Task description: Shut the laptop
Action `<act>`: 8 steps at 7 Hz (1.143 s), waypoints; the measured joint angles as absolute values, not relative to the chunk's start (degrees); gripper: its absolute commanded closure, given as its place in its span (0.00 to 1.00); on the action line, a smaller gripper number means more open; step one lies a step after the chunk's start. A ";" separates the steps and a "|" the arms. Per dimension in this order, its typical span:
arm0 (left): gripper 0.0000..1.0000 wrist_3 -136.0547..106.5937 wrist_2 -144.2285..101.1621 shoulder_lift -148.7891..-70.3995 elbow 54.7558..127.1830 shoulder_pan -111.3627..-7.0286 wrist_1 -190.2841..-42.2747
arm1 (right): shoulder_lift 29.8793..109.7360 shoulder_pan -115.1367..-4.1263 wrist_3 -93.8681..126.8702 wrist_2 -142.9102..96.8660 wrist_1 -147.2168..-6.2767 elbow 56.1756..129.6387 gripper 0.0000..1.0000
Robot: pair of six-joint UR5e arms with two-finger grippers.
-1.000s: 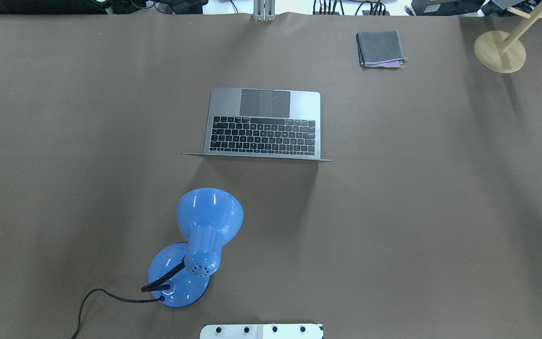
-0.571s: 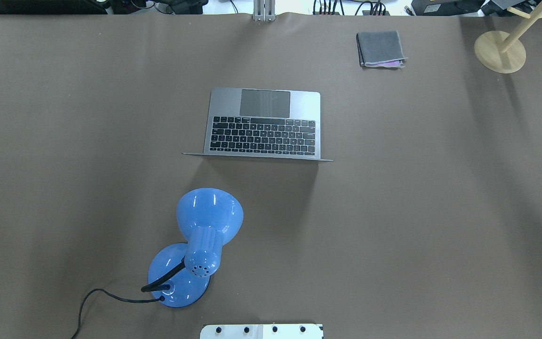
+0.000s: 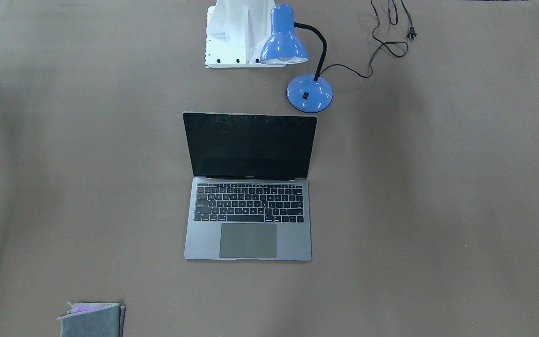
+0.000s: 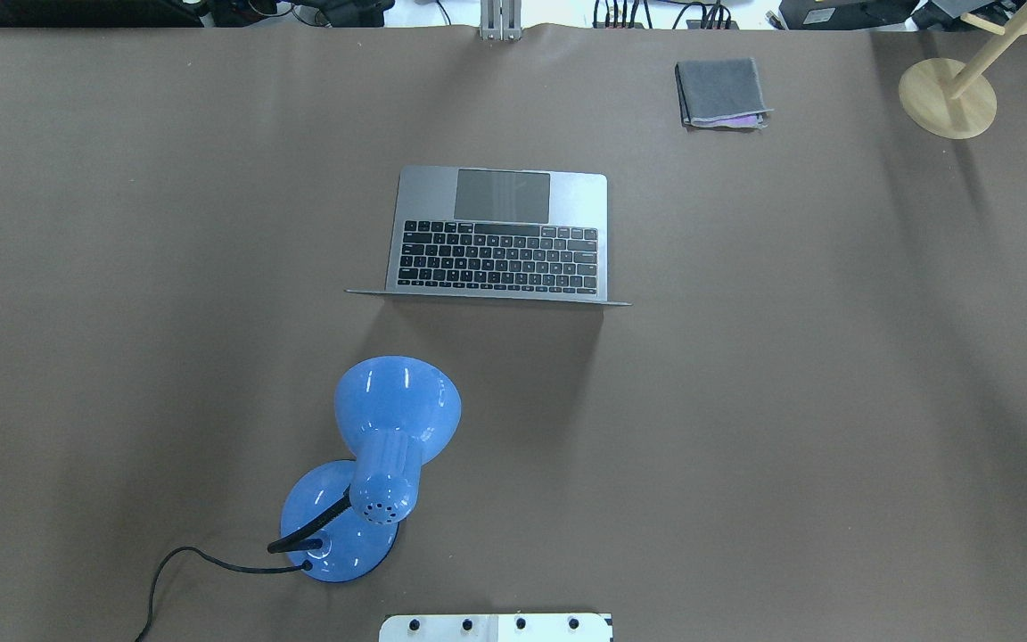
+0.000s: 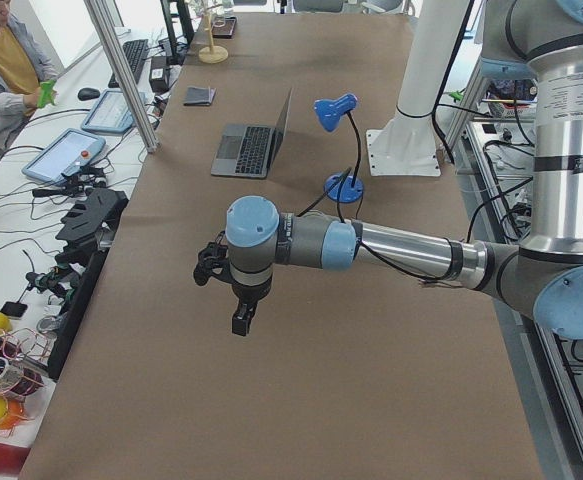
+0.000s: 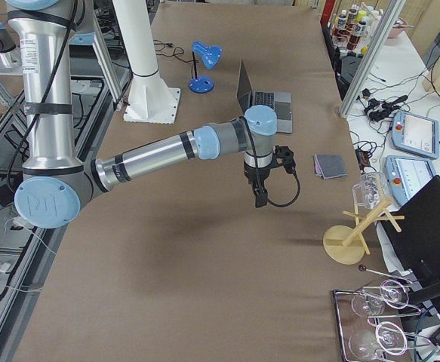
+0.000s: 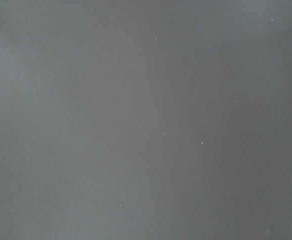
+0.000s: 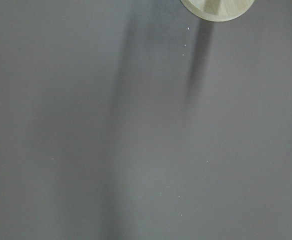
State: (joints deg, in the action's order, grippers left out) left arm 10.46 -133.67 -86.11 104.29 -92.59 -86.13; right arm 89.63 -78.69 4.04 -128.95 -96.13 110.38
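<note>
Plainly, the laptop (image 4: 500, 236) stood open, its lid about upright. The hinge side lay towards me and the keyboard and trackpad faced away, so the back of the lid looked at my base. The lid's long edge ran crosswise, from my left to my right.

My left gripper (image 5: 239, 325) hung well out to the laptop's left, and my right gripper (image 6: 260, 197) well out to its right. Both pointed down at bare tabletop and neither touched anything. Each showed only in a side view, its fingers apart, so I could not tell which arm was nearer.

I judged that closing would mean reaching the lid's top edge from my side, then pushing it away and down. The blue lamp (image 4: 398, 419) stood on my side of the laptop, a little leftward, so the right arm probably had the freer path.

A small wordmark sat under the screen, too small to read, as were the key legends.
</note>
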 measured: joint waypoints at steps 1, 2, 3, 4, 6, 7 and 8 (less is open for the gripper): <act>0.02 9.54 -134.67 -86.03 104.86 -92.56 -86.13 | 89.64 -77.61 4.11 -129.04 -95.74 110.59 0.00; 0.03 6.54 -136.27 -85.93 106.23 -92.11 -86.68 | 89.59 -76.36 5.09 -129.22 -95.48 111.40 0.10; 0.03 -0.50 -137.04 -86.08 109.82 -89.24 -87.95 | 89.32 -73.33 9.73 -129.33 -94.83 114.00 0.22; 0.15 -11.31 -137.06 -87.17 114.40 -83.62 -88.69 | 88.30 -68.20 18.93 -128.79 -93.45 117.74 0.43; 0.83 -32.87 -136.07 -92.00 120.69 -71.56 -89.08 | 82.75 -55.97 43.20 -126.26 -90.55 123.72 1.00; 1.00 -41.73 -134.35 -94.74 122.60 -66.05 -89.09 | 79.88 -50.44 52.88 -124.73 -90.18 125.80 1.00; 1.00 -49.33 -132.85 -97.08 124.06 -60.63 -89.08 | 77.30 -44.94 60.80 -122.69 -90.08 127.31 1.00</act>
